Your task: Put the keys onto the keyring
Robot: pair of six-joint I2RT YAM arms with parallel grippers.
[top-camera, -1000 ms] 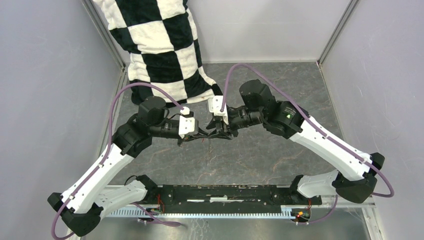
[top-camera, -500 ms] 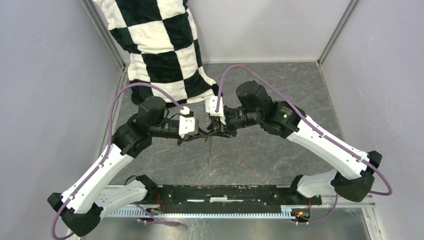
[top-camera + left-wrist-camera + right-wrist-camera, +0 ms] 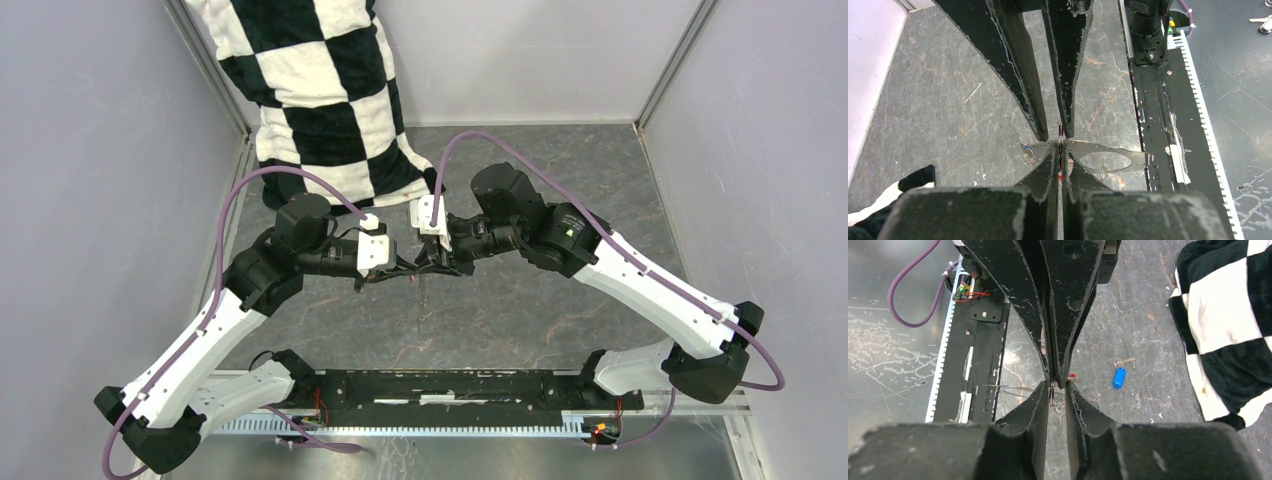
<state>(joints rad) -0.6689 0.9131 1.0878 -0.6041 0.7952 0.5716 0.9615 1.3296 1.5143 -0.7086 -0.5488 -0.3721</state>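
Meeting tip to tip above the table point(image 3: 520, 310), both grippers hide much: left gripper point(image 3: 1060, 147) fingers pressed together, a fleck of the red key point(image 3: 1071, 375) just beside them; right gripper point(image 3: 1057, 387) fingers a sliver apart, grip unclear. Nearly edge-on, the keyring point(image 3: 1008, 387) stretches toward 9 o'clock. The blue key point(image 3: 1118, 377) lies at 3 o'clock, blade toward 1 o'clock
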